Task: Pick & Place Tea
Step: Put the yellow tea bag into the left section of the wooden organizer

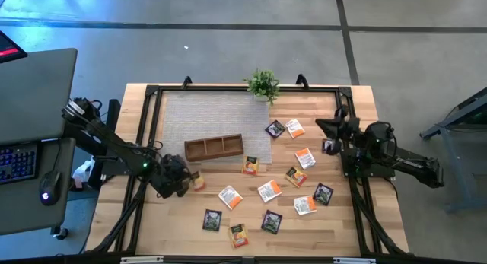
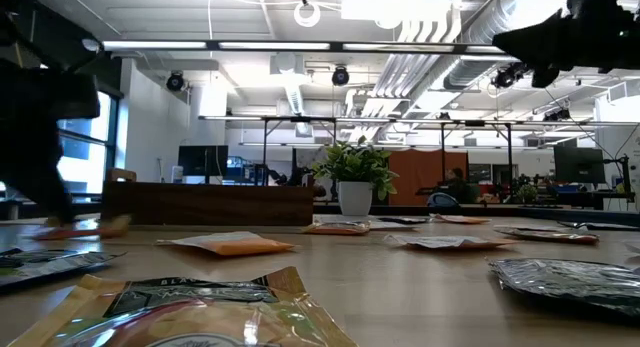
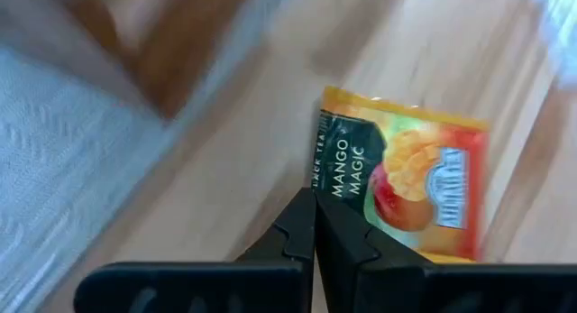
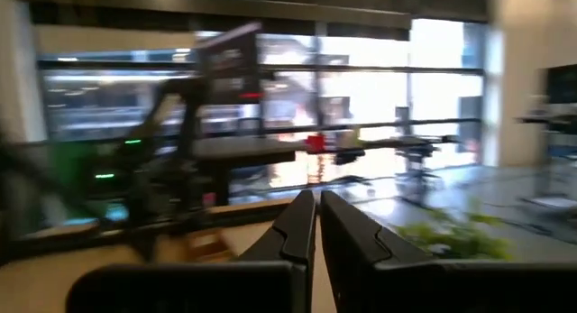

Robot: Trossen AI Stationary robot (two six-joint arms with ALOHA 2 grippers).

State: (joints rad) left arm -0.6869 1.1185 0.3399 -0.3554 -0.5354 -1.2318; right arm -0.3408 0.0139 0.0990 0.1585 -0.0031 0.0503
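Left pincer [image 3: 315, 225] closed, seemingly nipping the Mango Magic sachet [image 3: 410, 182] edge, near wooden tray [image 1: 214, 147]; right pincer [image 4: 318, 221] closed, empty, raised well off tray

Wooden table [image 1: 335, 226], frame centre: grey mat [image 1: 205, 116] upper left bearing a wooden tray [image 1: 214, 147]; potted plant [image 1: 263, 85] at top edge; tea sachets [image 1: 270, 190] scattered lower right.

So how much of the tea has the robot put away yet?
None yet, it seems: the wooden tray looks empty. The left gripper is shut on the edge of one orange Mango Magic sachet beside the tray. The right gripper is shut, holding nothing. About a dozen sachets still lie scattered on the table.
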